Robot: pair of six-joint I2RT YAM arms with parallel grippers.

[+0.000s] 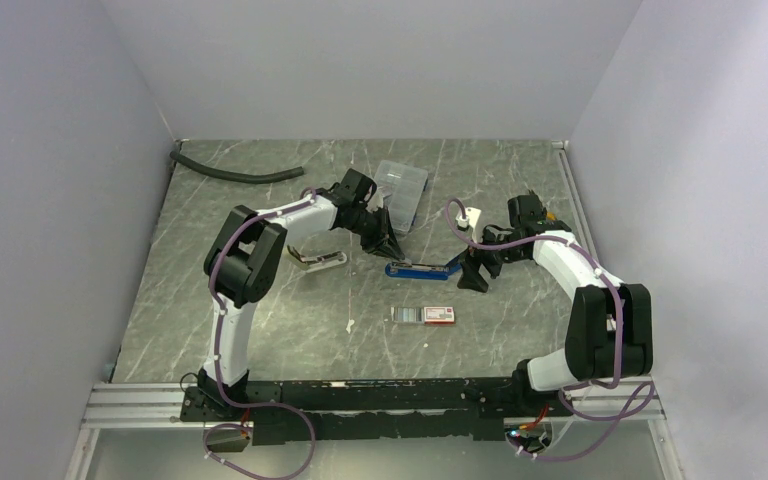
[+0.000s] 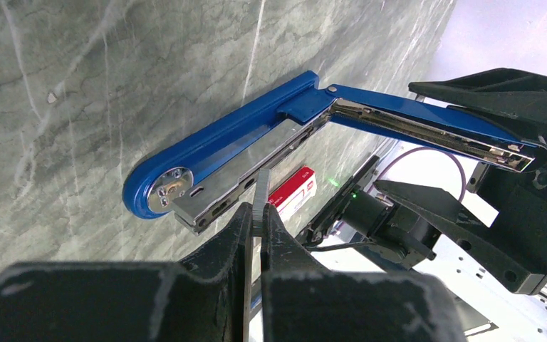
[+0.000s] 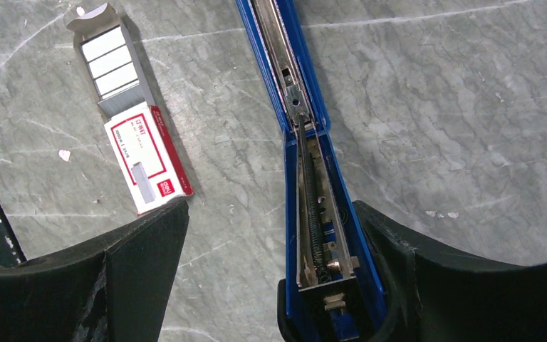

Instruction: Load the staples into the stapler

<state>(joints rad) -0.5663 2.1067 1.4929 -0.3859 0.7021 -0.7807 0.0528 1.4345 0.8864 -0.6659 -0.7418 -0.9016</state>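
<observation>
The blue stapler [image 1: 415,268] lies open mid-table, its base [image 2: 217,146] flat and its metal channel facing up. My left gripper [image 2: 258,211] is shut on a thin grey strip of staples [image 2: 262,187], whose end hangs just above the channel near the stapler's round front. My right gripper [image 3: 271,210] stands open and wide. The stapler's raised top arm [image 3: 320,214] leans against the inside of its right finger; the left finger is far from it. More staples [image 3: 112,60] lie in a grey tray pulled out of the white box with a red end [image 3: 146,157].
A clear compartment case [image 1: 403,190] lies behind the left gripper [image 1: 388,247]. A black hose [image 1: 235,172] lies at the back left, a small silvery tool [image 1: 318,260] sits left of the stapler, and a white scrap [image 1: 473,215] is near the staple box.
</observation>
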